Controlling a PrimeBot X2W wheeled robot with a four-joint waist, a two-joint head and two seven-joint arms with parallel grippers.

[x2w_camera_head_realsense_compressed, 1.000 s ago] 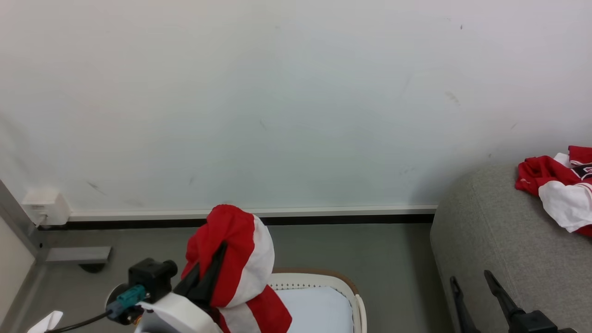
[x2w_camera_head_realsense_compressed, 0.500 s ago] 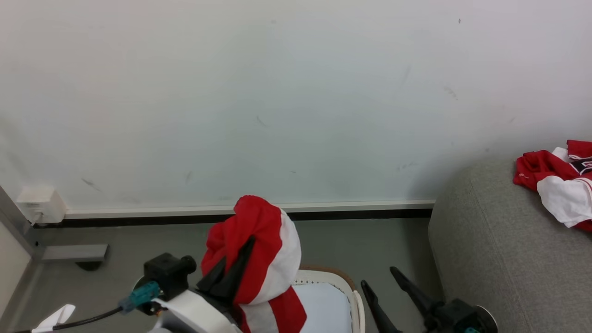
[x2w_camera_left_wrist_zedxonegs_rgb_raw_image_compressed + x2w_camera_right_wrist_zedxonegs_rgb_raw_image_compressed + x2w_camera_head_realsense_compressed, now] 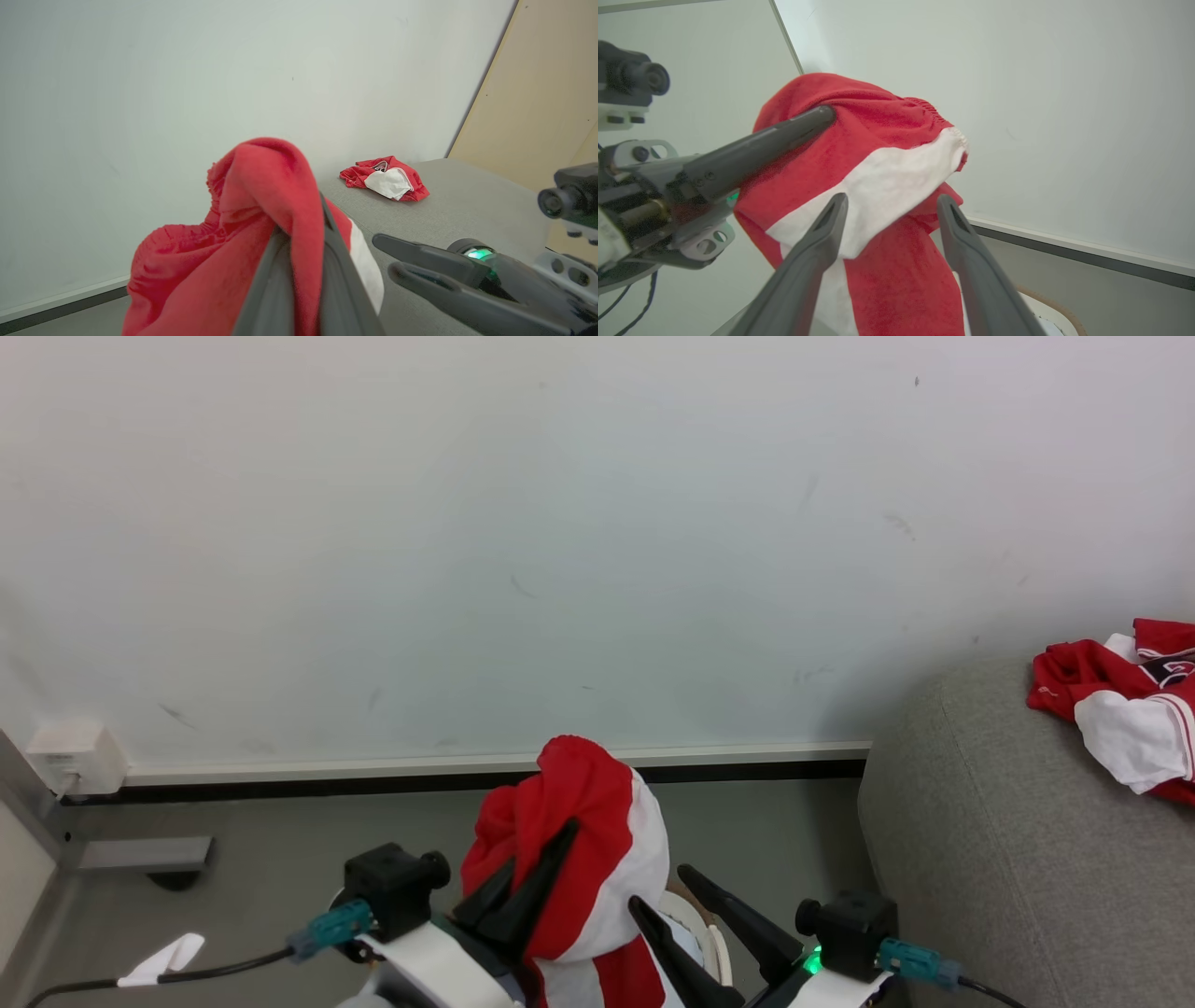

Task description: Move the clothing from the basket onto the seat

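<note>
The left gripper (image 3: 560, 838), two long dark fingers (image 3: 523, 889) on a pale white wrist cuff (image 3: 425, 963), rises tilted to the right. Its jaws are pressed together on a fold of soft red and white sportswear fabric (image 3: 607, 803), which drapes over its tips. A black boxy camera (image 3: 392, 889) with a teal connector (image 3: 329, 928) sits behind those fingers. Just to this gripper's right, the right gripper (image 3: 661, 887) points up and leftward with its jaws spread wide, gripping nothing. Its tips are close to the fabric's white panel; whether they touch it cannot be told. A green light (image 3: 814, 959) glows at its base.
</note>
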